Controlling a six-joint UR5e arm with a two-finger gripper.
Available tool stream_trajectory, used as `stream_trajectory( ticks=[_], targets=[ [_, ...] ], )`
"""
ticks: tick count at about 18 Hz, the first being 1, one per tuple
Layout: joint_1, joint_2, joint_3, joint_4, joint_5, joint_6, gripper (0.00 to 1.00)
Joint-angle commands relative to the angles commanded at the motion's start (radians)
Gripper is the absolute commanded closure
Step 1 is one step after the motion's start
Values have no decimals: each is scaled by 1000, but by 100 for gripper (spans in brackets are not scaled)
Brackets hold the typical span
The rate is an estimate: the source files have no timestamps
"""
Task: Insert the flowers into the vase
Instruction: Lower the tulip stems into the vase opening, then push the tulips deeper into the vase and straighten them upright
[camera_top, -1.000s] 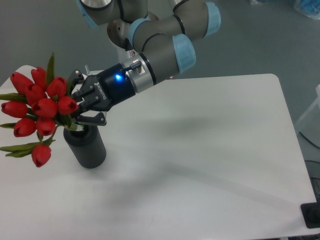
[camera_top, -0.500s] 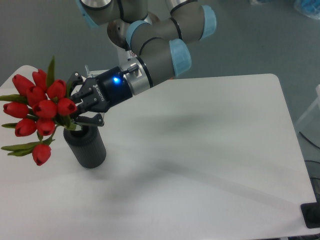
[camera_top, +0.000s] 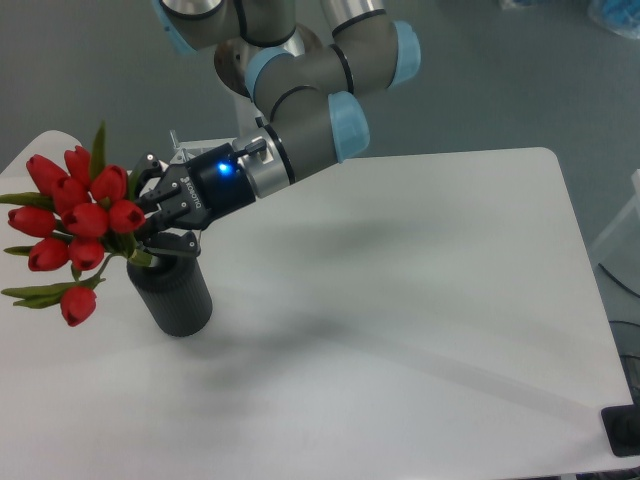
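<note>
Little stands about the pincer (camera_top: 150, 222). Behind it, at the table's (camera_top: 400, 300) far edge, sits the arm's (camera_top: 300, 130) base, and a small bright metal part shows just beyond the pincer's wrist. At the table's near right corner a dark object (camera_top: 623, 430) is cut off by the picture's edge. Nothing lies between the pincer and the vase (camera_top: 171, 291) except the flowers' (camera_top: 75, 225) own stems and leaves.

The pincer is closed on the flowers' stems, just under the heads. The bunch hangs out to the side away from the arm, heads fanned wide past the vase's wall. Its long axis is tilted, running from the heads down toward the vase's mouth directly under the fingers. Where the stem ends are relative to the mouth cannot be told. One bud droops lowest, beside the vase's upper wall.

The vase stands upright just below the pincer, near the table's corner.

The table is white, smooth, with rounded corners, and carries soft shadows of the arm. Around it lies a grey-green floor.
</note>
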Motion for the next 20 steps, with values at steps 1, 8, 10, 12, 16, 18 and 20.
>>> stream_trajectory(
  ticks=[1,8,10,12,16,18,20],
  targets=[
    [2,0,0,0,0,15,87],
    [18,-5,-6,0,3,37,87],
    [43,-2,-9,0,0,38,87],
    [49,-6,-8,0,0,40,87],
    [77,-9,-46,2,0,74,87],
    [72,-5,-75,0,0,92,87],
    [75,-3,-88,0,0,94,87]
  ],
)
